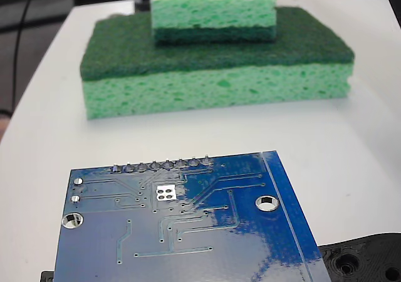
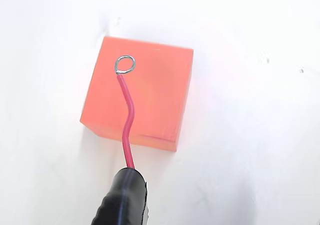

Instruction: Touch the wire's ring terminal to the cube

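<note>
pointing up-frame, wire (image 2: 127,117) runs lengthwise, ring terminal (image 2: 125,64) over cube (image 2: 145,92); hand state unclear.

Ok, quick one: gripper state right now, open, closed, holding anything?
Gripper: fingers not in view. The wire runs out from the wrist camera's edge, its ring terminal over the cube.

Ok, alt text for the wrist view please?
A silver ring terminal on a bent red wire overlaps the top face of an orange cube on a white table; contact cannot be judged. The wire leaves a black sleeve at bottom.
</note>
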Motion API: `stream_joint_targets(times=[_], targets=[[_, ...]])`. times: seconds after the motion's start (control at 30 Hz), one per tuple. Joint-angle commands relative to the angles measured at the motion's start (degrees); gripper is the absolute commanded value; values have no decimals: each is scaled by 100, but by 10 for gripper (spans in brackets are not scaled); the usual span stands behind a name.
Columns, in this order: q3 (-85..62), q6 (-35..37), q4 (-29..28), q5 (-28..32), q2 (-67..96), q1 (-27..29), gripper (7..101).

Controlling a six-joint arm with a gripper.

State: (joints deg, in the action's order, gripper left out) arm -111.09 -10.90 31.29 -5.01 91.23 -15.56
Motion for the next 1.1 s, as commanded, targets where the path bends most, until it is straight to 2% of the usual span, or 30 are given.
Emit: stream_joint_targets(times=[0.03, 0.53, 1.1], targets=[[44, 0, -62, 62, -79, 0, 1003], [88, 26, -290, 193, -343, 88, 1003], [114, 18, -299, 167, -431, 114, 1003]])
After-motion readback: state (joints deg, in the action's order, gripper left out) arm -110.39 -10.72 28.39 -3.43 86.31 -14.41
